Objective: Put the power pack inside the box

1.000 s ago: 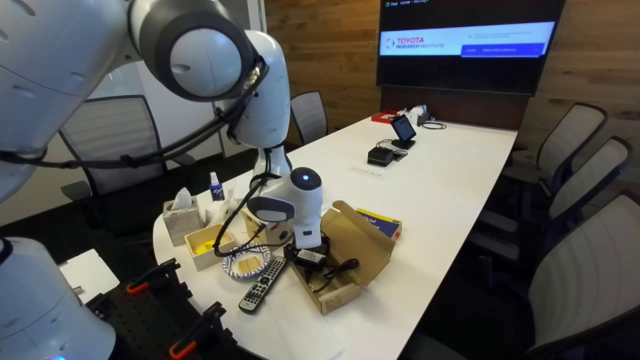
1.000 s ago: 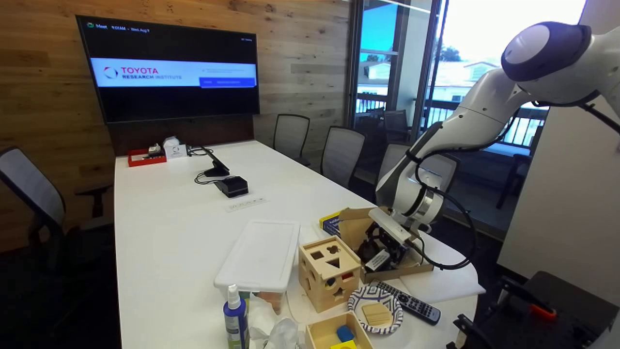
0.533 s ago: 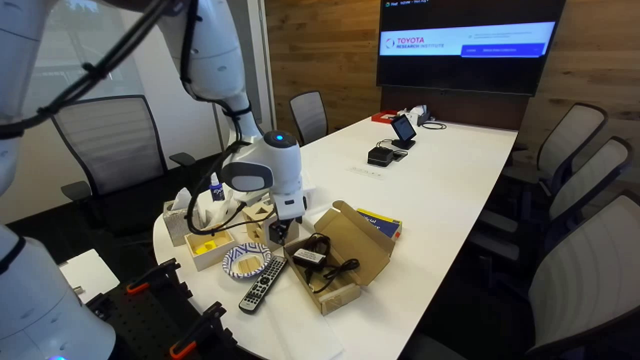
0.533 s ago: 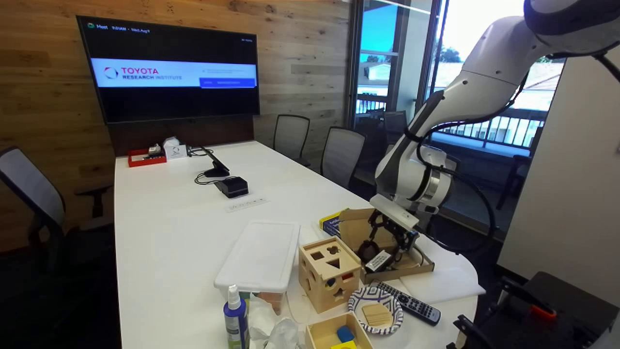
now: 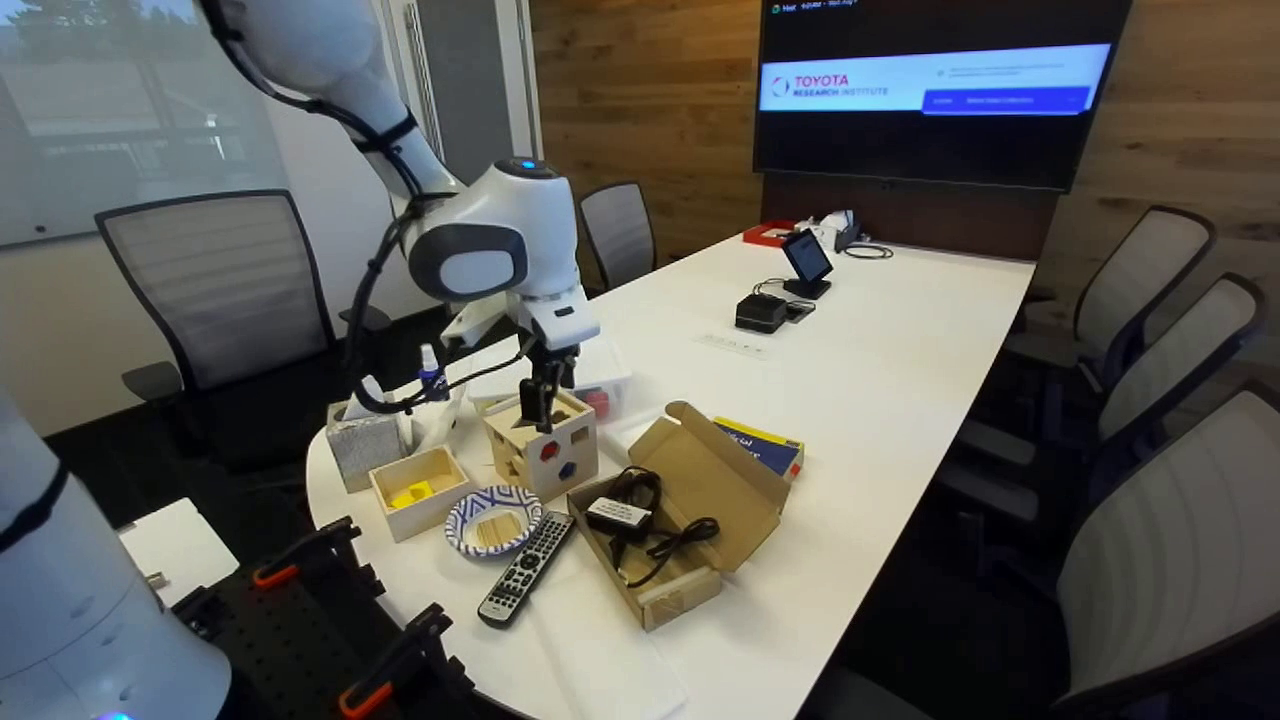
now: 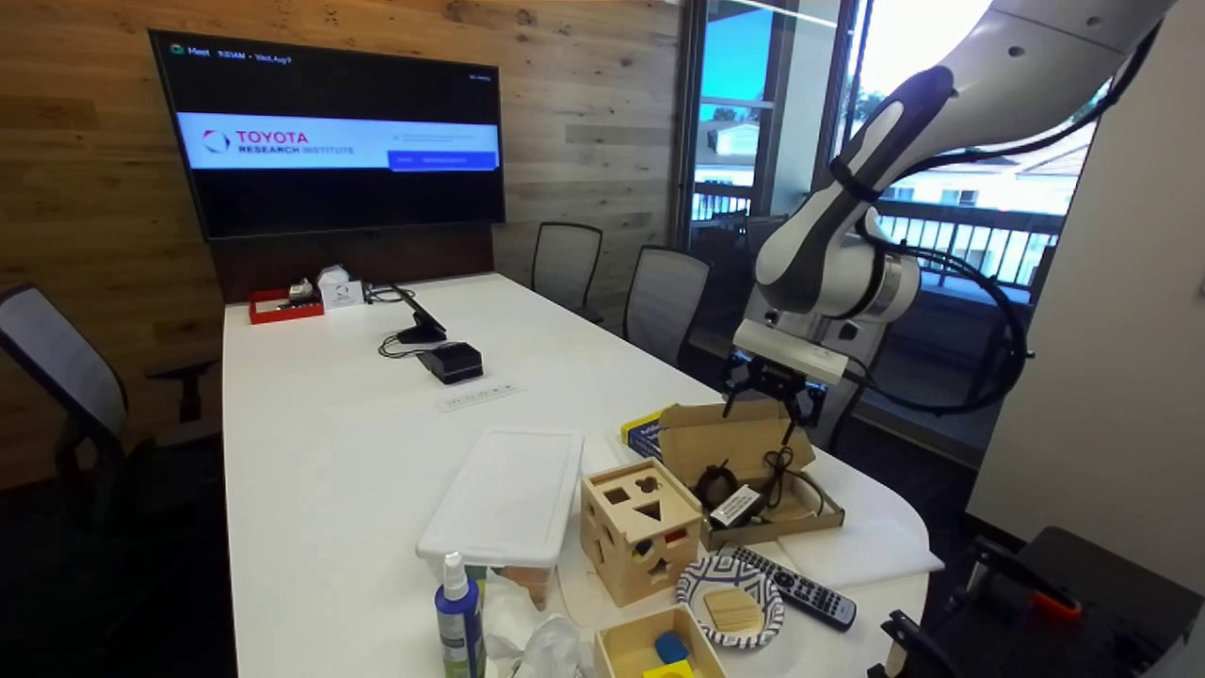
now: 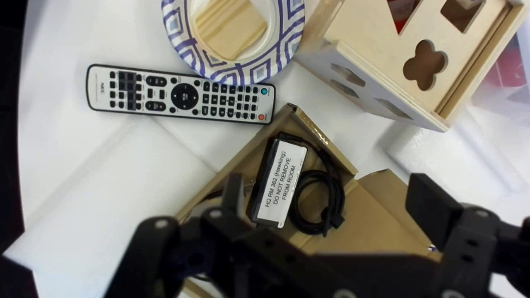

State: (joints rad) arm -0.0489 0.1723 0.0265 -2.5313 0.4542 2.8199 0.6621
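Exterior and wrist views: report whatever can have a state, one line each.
Hand: open, holding nothing
Box: open
Power pack: inside the box
Cord: coiled
Remote: lying buttons up
Wooden cube: top on
Plate: holding flat pieces
Wooden tray: open, blocks inside
Storage tub: closed
Spray bottle: upright
Tissue box: opened
Tablet: tilted, cannot tell if lit
Wall screen: on
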